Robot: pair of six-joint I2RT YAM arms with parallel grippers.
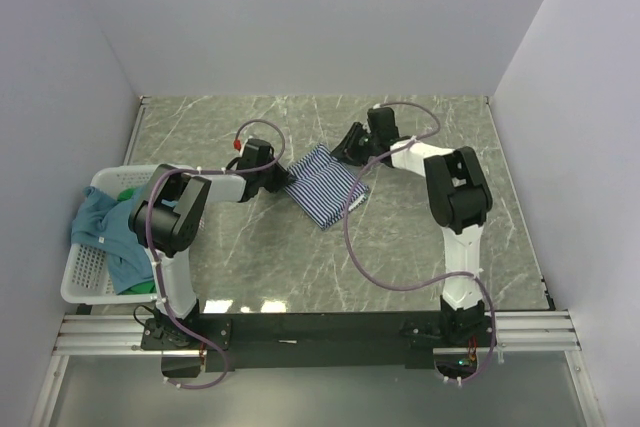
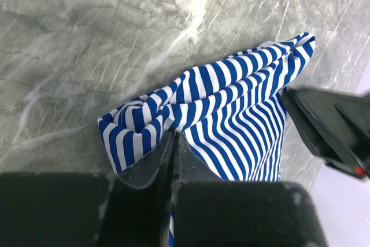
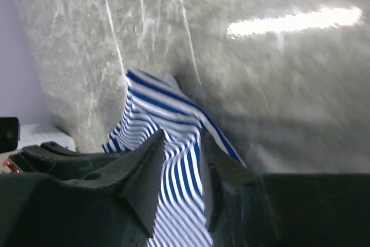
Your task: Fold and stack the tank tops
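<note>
The navy-and-white striped tank top [image 1: 325, 187] lies folded in the middle of the table. My left gripper [image 1: 286, 180] is at its left corner. In the left wrist view its jaws [image 2: 175, 135] are pressed together, and the striped cloth [image 2: 231, 114] puckers into their tip. My right gripper [image 1: 345, 152] is at the top's far corner. In the right wrist view a raised fold of the striped cloth [image 3: 156, 105] fills the gap between its fingers [image 3: 181, 134]. The teal-blue tank top [image 1: 100, 225] hangs over the basket's edge, with the green tank top [image 1: 126, 191] under it.
The white mesh basket [image 1: 85, 282] stands at the table's left edge beside the left arm. The marble-patterned tabletop [image 1: 420, 237] is walled on the left, back and right. A purple cable [image 1: 365, 267] loops from the right arm over the table.
</note>
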